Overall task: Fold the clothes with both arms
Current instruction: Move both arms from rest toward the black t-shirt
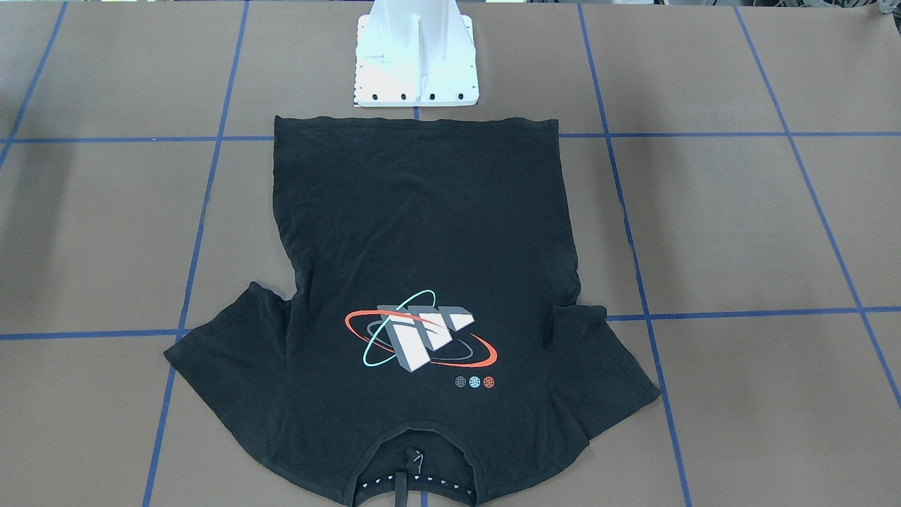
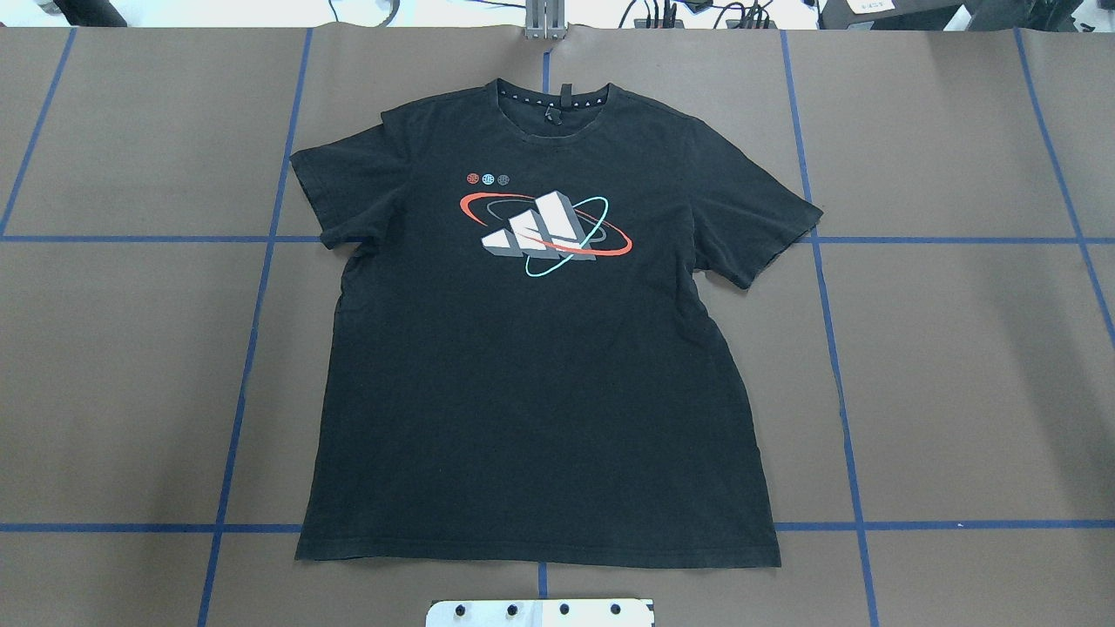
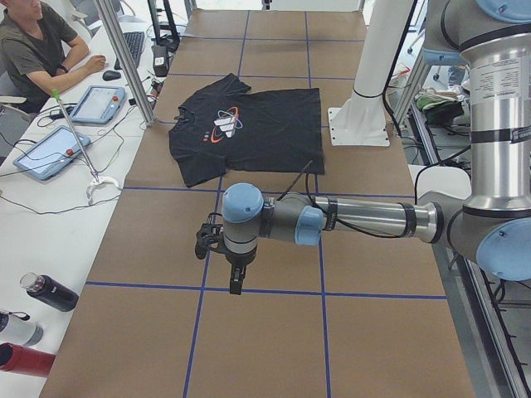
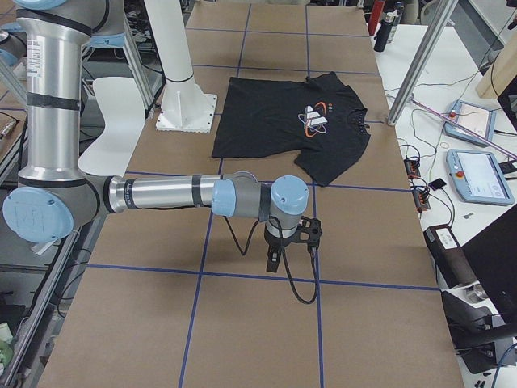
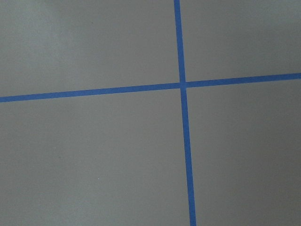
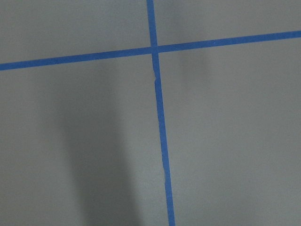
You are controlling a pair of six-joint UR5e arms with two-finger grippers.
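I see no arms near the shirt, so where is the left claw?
In the left side view, the left claw hangs over the brown table near a blue tape crossing, well apart from the black T-shirt, toward the table's left end.

Noted brown desk (image 2: 958, 348) crossed by blue tape grid (image 2: 253, 348). Saw seated operator (image 3: 33, 46) at white side bench (image 3: 33, 240) in exterior left view, hand just beside mouse (image 3: 111, 75), keyboard (image 3: 133, 46) beyond. Found near tablet (image 3: 50, 152) and far tablet (image 3: 101, 104) flat on bench, cables trailing. Spotted black bottle (image 3: 51, 293) and red bottle (image 3: 21, 358) lying at bench's close end. Noted white chair (image 4: 113, 121) off desk in exterior right view.
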